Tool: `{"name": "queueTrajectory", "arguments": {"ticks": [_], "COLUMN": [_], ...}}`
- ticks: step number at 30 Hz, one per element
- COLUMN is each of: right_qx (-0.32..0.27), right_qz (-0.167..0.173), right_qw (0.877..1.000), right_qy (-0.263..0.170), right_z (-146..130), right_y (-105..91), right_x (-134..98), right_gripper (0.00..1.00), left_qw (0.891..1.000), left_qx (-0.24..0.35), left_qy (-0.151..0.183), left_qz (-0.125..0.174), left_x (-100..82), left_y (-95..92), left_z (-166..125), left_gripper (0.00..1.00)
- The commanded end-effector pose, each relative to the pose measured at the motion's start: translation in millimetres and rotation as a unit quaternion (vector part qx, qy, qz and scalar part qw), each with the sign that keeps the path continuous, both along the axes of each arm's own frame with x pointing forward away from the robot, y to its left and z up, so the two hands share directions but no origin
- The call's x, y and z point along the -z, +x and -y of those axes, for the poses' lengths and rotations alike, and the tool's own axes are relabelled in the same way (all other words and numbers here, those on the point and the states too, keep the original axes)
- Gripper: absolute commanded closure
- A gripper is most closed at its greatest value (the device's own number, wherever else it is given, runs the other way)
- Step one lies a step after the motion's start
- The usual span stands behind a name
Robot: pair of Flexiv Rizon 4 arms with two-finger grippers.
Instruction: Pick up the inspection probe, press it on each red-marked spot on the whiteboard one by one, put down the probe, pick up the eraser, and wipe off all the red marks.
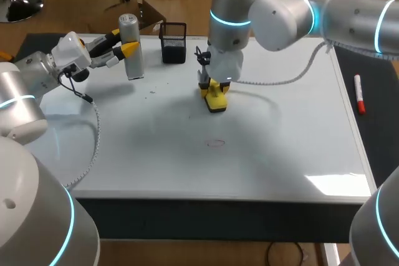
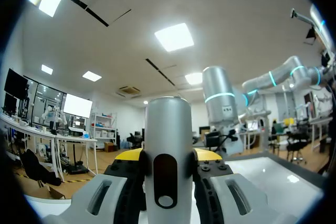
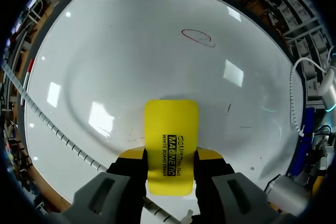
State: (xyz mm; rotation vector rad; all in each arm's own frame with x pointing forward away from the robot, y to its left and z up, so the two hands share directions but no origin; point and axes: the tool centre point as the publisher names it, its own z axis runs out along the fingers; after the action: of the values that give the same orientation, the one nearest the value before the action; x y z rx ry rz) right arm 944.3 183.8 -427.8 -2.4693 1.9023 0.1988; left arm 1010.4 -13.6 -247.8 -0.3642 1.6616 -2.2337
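Black wire-mesh pen holder, square, upright, open top, at the far edge of the whiteboard; contents can't be made out. White-barrelled marker pen with red ends lies flat on the counter's bare right strip, lengthwise, well apart from the holder.

The only writing I can see stands on the yellow eraser: a black printed label of three short lines on its flat face, the middle line in big bold capitals. On the whiteboard is one red hand-drawn loop, no letter
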Motion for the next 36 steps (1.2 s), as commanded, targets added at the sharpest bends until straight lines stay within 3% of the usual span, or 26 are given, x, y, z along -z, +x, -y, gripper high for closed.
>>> {"name": "queueTrajectory", "arguments": {"ticks": [1, 9, 22, 36], "right_qx": [0.002, 0.011, 0.046, 0.069], "right_qz": [-0.002, -0.008, -0.023, 0.000], "right_qw": [1.000, 1.000, 0.998, 0.997], "right_qy": [0.000, -0.005, -0.027, -0.034], "right_z": [3.6, 16.9, 61.2, 78.1], "right_y": [2.0, 1.1, 3.2, 9.7], "right_x": [5.5, 16.3, 29.2, 9.3], "right_gripper": [1.00, 1.00, 1.00, 1.00], "left_qw": [1.000, 1.000, 1.000, 1.000], "left_qx": [-0.003, -0.003, -0.003, -0.003], "left_qy": [0.000, 0.000, 0.000, 0.000], "left_qz": [0.001, 0.001, 0.001, 0.001], "left_x": [-1.1, -1.1, -1.1, -1.1], "left_y": [-1.1, -1.1, -1.1, -1.1], "left_z": [0.9, 0.9, 0.9, 0.9], "left_gripper": [1.00, 1.00, 1.00, 1.00]}}
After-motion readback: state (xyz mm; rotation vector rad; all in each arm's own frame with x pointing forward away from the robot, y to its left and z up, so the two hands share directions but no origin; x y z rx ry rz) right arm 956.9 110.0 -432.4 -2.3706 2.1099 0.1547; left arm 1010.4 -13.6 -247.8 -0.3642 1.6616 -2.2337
